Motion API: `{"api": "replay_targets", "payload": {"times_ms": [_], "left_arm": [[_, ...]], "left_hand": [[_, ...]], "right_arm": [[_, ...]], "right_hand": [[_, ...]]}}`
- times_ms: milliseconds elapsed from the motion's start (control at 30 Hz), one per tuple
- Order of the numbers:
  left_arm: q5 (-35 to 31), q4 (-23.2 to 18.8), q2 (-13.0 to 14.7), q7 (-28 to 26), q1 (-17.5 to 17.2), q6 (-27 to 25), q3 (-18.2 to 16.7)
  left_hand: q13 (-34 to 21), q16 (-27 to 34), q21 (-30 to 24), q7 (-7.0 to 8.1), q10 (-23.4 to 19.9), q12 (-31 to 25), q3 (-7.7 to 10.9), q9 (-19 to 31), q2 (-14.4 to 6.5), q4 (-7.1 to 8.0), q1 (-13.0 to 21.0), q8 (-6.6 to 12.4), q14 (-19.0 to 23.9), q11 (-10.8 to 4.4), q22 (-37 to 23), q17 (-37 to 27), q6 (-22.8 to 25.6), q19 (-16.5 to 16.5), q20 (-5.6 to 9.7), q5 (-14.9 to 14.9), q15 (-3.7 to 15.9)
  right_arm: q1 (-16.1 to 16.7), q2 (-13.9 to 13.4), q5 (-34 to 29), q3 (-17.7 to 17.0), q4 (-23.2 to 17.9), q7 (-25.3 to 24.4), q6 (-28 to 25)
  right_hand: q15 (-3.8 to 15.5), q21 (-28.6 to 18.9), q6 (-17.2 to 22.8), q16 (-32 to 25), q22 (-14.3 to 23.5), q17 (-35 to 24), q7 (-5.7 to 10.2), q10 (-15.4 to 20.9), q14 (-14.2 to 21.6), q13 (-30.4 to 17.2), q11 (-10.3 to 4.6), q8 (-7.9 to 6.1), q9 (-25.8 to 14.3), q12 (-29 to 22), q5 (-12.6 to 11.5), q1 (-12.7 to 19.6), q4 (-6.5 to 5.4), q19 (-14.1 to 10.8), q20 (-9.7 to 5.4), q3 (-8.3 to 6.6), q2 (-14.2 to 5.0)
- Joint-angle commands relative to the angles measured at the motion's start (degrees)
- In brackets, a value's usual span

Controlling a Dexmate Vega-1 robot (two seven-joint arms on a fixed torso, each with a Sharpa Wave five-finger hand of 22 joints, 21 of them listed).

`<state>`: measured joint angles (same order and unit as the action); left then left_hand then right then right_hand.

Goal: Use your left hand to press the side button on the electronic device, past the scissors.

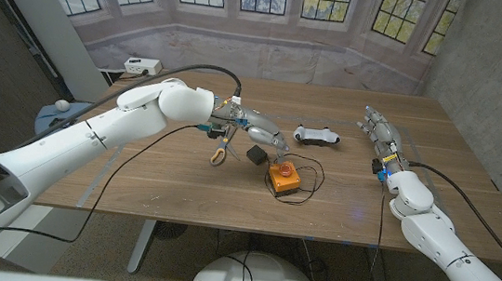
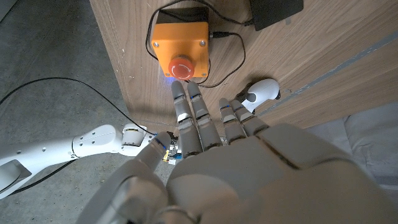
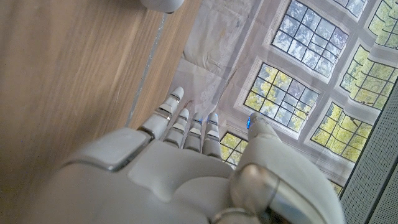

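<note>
An orange box (image 1: 283,179) with a red round button on top sits mid-table, black cable attached.

The left hand (image 1: 257,128) covers part of the scissors (image 1: 219,153), one tan handle loop showing below the wrist. No contact between fingertips and orange device (image 1: 283,177).

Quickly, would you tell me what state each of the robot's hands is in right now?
Left hand: part open, fingers extended toward the orange button box, holding nothing.
Right hand: open, fingers straight, holding nothing.
</note>
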<state>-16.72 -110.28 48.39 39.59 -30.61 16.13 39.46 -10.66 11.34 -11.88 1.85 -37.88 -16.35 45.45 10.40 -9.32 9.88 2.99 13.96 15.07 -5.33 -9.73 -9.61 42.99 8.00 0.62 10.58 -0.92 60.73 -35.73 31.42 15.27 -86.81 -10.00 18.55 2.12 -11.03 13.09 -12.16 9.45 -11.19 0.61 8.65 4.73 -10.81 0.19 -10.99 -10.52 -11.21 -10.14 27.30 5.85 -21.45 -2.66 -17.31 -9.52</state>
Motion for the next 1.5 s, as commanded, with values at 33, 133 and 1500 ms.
{"api": "replay_targets", "payload": {"times_ms": [33,133,1500], "left_arm": [[-0.4,-0.2,-0.5,0.3,0.3,-1.0,0.6],[-1.4,-0.7,-0.4,0.0,0.1,-1.7,0.7],[-3.7,0.6,-3.0,1.3,1.7,-3.2,3.6]], "left_hand": [[0.0,-0.1,0.2,-0.20,-1.1,0.0,0.32,0.0,-0.2,-0.04,-0.7,-0.12,0.5,0.07,-0.2,-0.1,0.9,0.3,0.37,0.0,0.14],[0.0,-0.1,0.2,-0.13,-1.2,0.1,0.34,0.0,-0.2,0.02,-0.8,-0.08,0.5,0.09,-0.2,-0.1,1.3,0.3,0.43,-0.1,0.16],[0.0,-0.4,0.6,-0.35,-2.2,1.3,0.21,0.1,-0.2,0.33,-1.7,-0.98,0.9,0.21,-0.2,-0.2,2.3,-0.1,0.84,-0.2,0.31]], "right_arm": [[0.2,0.0,0.4,-0.3,0.7,0.5,0.5],[0.3,0.3,0.6,-0.4,1.0,0.6,0.9],[1.7,0.0,1.8,-1.3,1.8,1.6,2.4]], "right_hand": [[0.74,0.2,-0.1,0.2,0.2,-0.1,-0.07,0.0,-0.1,-0.3,0.24,0.06,-0.2,0.0,-0.3,0.3,0.37,-0.1,-1.64,-0.22,0.45],[0.76,0.2,0.0,0.2,0.2,-0.2,-0.04,-0.1,-0.1,-0.3,0.16,0.05,-0.2,0.0,-0.3,0.2,0.37,-0.1,-1.67,-0.22,0.41],[0.77,0.2,0.0,0.2,0.2,-0.2,-0.03,-0.2,-0.2,-0.3,0.26,0.03,-0.2,0.1,-0.3,0.0,0.56,-0.1,-1.72,-0.28,0.23]]}}
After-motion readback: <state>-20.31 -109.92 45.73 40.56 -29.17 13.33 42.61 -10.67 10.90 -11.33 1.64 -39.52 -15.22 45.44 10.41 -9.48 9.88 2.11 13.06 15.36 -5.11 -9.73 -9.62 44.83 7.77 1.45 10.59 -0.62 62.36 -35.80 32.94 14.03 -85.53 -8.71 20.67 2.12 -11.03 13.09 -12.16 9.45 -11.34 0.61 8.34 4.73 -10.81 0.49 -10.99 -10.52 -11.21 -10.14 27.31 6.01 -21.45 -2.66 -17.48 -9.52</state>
